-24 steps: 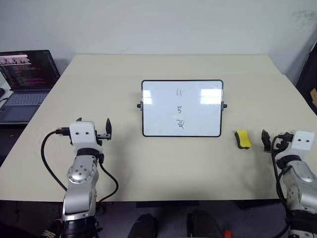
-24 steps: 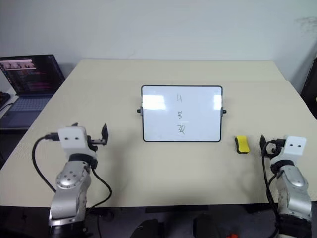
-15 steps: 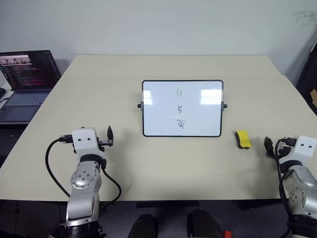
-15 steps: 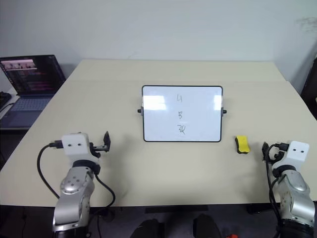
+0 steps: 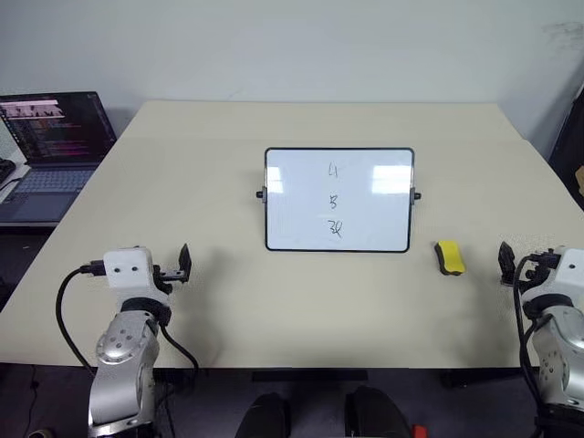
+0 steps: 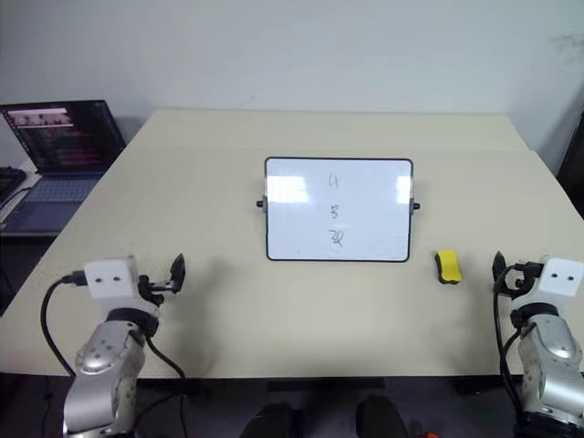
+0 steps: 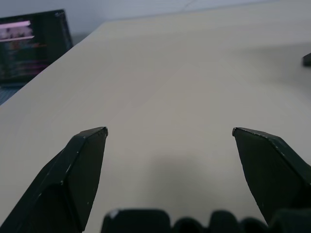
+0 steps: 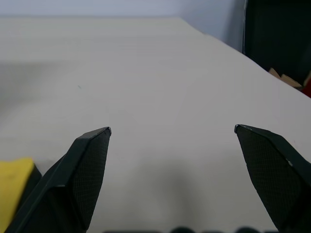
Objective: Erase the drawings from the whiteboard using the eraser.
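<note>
The whiteboard [image 5: 292, 214] stands propped near the middle of the beige table [image 5: 228, 310]. The drawings [image 5: 333, 201] are three small dark scribbles in a column down its centre. The yellow eraser [image 5: 448, 256] lies on the table just right of the board's lower corner. Its corner also appears in the right wrist view as the eraser [image 8: 14, 177]. My right gripper [image 5: 525, 262] hovers open a short way right of the eraser, jaws wide with bare table between them [image 8: 172, 129]. My left gripper [image 5: 173, 271] is open near the front left, well away from the board [image 7: 170, 130].
An open laptop [image 5: 50, 137] sits on a lower surface off the table's left side. The right table edge runs close to my right arm, with a dark object [image 8: 277, 43] beyond it. Bare tabletop lies in front of the board.
Both arms have spread outward. The left gripper moved left and back toward the front edge. The right gripper slid a little to the right, away from the eraser. The view shifted slightly.
</note>
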Controlling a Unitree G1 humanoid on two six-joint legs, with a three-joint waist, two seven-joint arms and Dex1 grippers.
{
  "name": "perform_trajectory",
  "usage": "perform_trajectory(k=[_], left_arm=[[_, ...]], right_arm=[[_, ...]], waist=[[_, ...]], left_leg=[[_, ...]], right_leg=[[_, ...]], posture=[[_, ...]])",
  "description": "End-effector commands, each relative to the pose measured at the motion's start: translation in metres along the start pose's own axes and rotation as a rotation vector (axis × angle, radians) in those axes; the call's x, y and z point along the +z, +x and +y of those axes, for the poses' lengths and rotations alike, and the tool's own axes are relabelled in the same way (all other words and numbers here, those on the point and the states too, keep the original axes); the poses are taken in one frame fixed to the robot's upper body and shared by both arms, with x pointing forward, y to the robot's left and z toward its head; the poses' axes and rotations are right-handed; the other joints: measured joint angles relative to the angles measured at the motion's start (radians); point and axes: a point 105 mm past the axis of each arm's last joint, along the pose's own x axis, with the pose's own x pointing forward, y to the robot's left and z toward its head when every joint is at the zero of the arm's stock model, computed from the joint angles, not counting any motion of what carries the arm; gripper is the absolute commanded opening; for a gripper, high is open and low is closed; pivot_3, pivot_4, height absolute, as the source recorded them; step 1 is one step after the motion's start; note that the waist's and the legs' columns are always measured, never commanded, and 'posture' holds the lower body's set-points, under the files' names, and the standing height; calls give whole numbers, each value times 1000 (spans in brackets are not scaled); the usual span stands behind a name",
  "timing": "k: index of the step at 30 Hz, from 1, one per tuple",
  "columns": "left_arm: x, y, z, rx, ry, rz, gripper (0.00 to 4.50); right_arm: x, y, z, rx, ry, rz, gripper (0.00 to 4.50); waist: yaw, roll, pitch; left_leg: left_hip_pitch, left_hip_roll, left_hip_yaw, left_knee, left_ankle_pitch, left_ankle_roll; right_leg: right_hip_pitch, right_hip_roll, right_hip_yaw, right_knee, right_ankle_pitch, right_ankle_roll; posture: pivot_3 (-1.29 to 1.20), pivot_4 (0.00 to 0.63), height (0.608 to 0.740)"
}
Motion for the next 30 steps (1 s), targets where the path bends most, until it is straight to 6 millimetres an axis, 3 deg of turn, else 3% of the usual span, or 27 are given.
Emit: perform_trajectory(k=[1, 6, 9, 11, 15, 18, 23, 30], left_arm=[[45, 15, -20, -200, 19, -141, 4500], [71, 16, -53, -521, 30, -155, 4500], [71, 14, -71, -710, 174, -87, 4500], [79, 11, -80, -799, 174, -82, 4500], [89, -2, -104, -1012, 181, -70, 4500], [92, -16, -125, -1183, 165, -61, 4500], [91, -14, -135, -1251, 181, -59, 4500], [90, -27, -155, -1381, 221, -68, 4500]], right_arm=[[19, -4, 4, 22, 98, -41, 4442], [20, -8, 28, 163, 102, 19, 4442], [31, -10, 39, 220, 103, 26, 4442], [32, -12, 47, 250, 90, 62, 4442], [34, -17, 63, 329, 61, 120, 4442], [23, -20, 68, 323, 57, 235, 4442], [28, -16, 79, 324, 109, 269, 4442], [21, -5, 97, 327, 122, 324, 4442]], waist=[[2, 0, 0], [2, 1, 0], [-7, 2, 0], [-8, 2, 0], [-9, 2, 0], [-8, 2, 1], [-11, 2, 1], [-10, 2, 1]], left_leg=[[0, 0, 0, 0, 0, 0], [0, -1, 1, 0, 0, 0], [-1, 0, 0, -1, 0, 1], [-1, 0, 0, -1, 0, 1], [-1, 0, 0, 0, -1, 1], [-2, 0, 0, -1, -1, 1], [-2, 0, 0, 0, -1, 1], [-2, 0, 0, -1, -1, 1]], right_leg=[[0, 0, 0, 0, 0, 0], [0, 0, 1, -1, 0, 0], [-1, 0, 1, -2, 0, 0], [-1, 0, 1, -1, 0, 0], [-1, 0, 1, -1, 0, 0], [-1, 0, 1, -2, 0, 0], [-1, 0, 1, -2, 0, 0], [-1, 1, 1, -3, 0, 0]], posture=[[0, 150, 740], [0, 150, 740], [0, 150, 740], [0, 150, 740], [0, 150, 740], [0, 150, 740], [0, 150, 740], [0, 150, 740]])
